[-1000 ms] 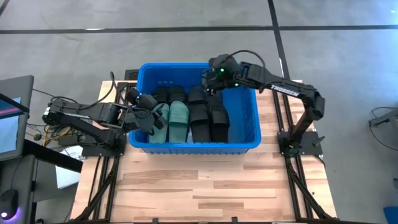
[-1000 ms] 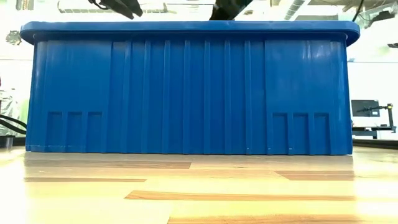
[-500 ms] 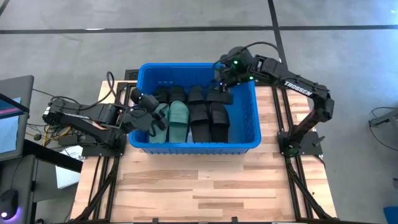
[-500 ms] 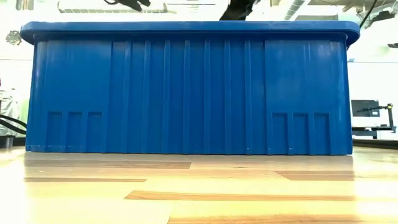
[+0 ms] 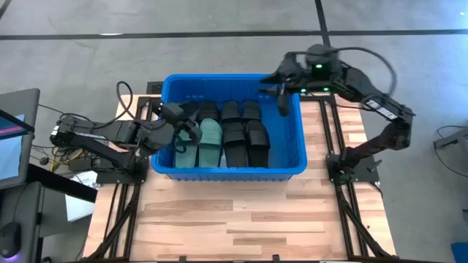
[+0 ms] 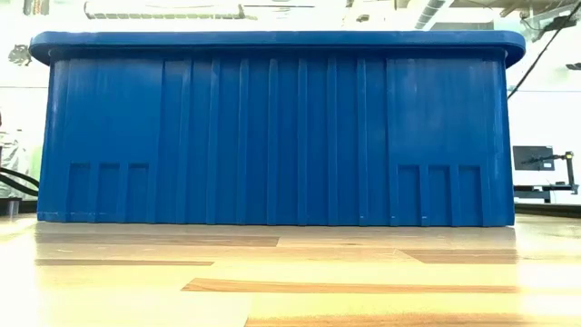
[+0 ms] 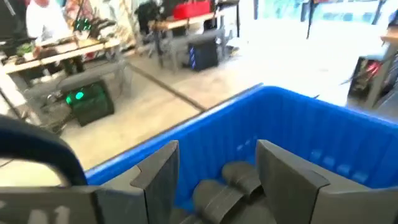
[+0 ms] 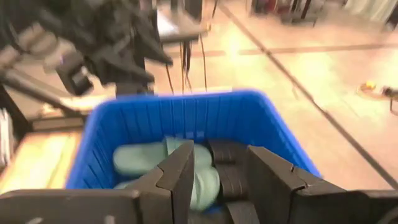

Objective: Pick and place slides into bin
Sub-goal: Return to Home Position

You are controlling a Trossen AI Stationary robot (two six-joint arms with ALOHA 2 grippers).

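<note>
All slides in view are in the bin (image 5: pixel 228 172), mid-table toward the far edge: two sage green slides (image 5: pixel 210 140) left of centre, black slides (image 5: pixel 246 137) to their right and along the far wall, none out on the table (image 5: pixel 241 219). Left gripper (image 5: pixel 187 130) hangs over the bin's left end, fingers (image 7: pixel 157 175) about half open, nothing held, black rubber showing beyond them. Right gripper (image 5: pixel 282 92) is over the far right corner, fingers (image 8: pixel 179 177) also apart and empty. Risks: both grippers sit clearly above the rim now. If the left arm drops low and pulls toward its base it has to cross the left wall, and an open finger could catch the rolled lip and drag or tilt the bin. It could also hook a wide strap and haul a slide out. The right arm has the same rim snag at the corner, and its cable (image 5: pixel 369 57) loops loose above the arm. Materials: the bin is hard glossy plastic with vertical ribs, probably light, so likely to skid on the smooth pale wood planks. The slides are matte moulded rubber, soft and grippy, packed side by side, each with an arched strap.
</note>
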